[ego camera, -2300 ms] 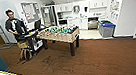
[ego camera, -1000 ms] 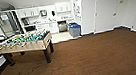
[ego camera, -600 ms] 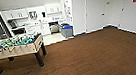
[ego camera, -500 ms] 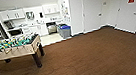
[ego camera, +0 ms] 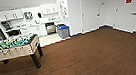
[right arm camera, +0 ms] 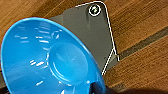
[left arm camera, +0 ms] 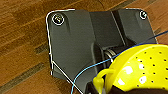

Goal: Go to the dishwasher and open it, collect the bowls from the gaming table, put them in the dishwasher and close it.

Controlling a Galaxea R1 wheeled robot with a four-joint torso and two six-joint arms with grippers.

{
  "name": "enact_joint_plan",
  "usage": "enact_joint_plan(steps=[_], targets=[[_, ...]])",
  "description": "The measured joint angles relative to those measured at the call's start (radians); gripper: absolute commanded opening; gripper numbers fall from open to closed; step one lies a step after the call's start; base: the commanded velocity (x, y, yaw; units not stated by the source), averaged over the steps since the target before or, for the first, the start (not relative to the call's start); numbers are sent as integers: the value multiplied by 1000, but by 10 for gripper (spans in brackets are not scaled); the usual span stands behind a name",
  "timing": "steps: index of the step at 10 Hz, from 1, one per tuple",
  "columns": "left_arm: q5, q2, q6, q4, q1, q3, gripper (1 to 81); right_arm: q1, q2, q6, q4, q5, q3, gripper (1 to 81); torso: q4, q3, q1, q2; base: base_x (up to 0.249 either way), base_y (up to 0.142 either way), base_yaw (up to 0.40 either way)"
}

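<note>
with a blue bowl (right arm camera: 47,57) at the right wrist and a yellow perforated bowl (left arm camera: 140,67) at the left, jaws' grip untellable, either may slip on the drive to the far-left dishwasher (ego camera: 50,28).

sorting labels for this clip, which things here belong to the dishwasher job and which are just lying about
Part of the job:
- blue bowl, large in the right wrist view
- yellow perforated bowl, large in the left wrist view
- dishwasher, in the far kitchenette

Just lying about:
- table-football table
- blue-topped bin
- white doors
</note>
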Motion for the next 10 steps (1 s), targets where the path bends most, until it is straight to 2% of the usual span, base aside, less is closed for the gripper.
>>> enact_joint_plan(steps=[10], targets=[[-4, 0, 0, 0, -5, 0, 10, 0, 0, 0, 0, 0, 0, 10, 0, 0, 0, 0, 6, 0, 0]])
